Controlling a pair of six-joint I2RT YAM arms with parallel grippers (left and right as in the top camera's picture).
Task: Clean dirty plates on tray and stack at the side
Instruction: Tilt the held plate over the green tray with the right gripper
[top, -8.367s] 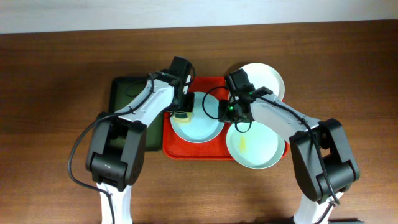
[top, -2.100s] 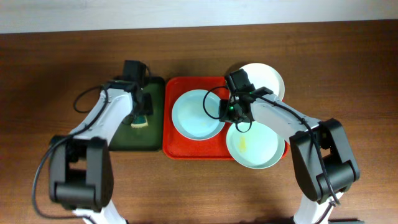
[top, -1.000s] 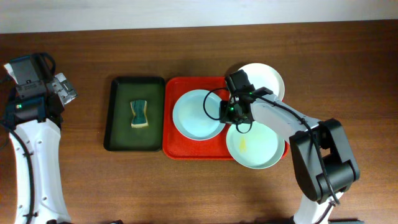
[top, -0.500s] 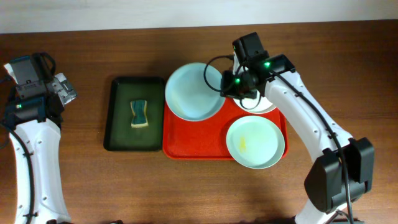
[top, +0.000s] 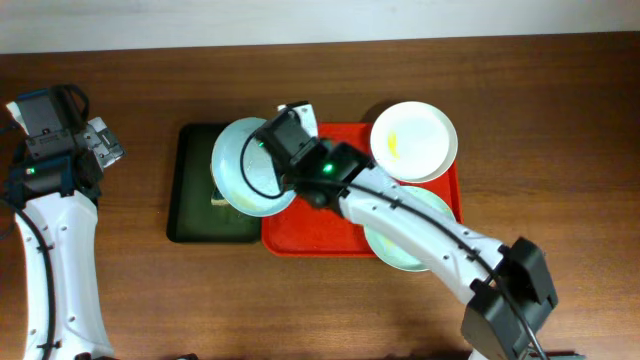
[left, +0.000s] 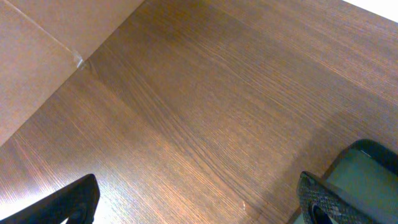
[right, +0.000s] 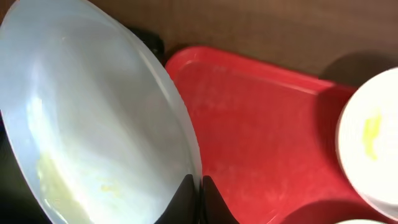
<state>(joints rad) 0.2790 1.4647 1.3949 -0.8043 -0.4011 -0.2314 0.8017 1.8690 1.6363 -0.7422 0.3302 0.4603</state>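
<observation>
**A:** From above, what's around?
**B:** The blue plate (top: 243, 180) hangs over the green tray (top: 190, 215) and hides most of the sponge (top: 216, 200). The white plate (top: 414, 140), smeared yellow, lies at the red tray (top: 300, 235)'s far right corner. The right arm crosses the green plate (top: 392, 252).
**A:** And the grippers?
**B:** The right gripper (top: 282, 150) pinches the blue plate's rim, with its arm stretched left across the red tray. The left gripper (top: 100, 150) is far left.
**A:** Left wrist?
**B:** Its fingers are wide apart with nothing between them, over bare table (left: 186, 112).
**A:** Right wrist?
**B:** Its fingers are closed tight on the rim. The blue plate shows faint yellow smears.
</observation>
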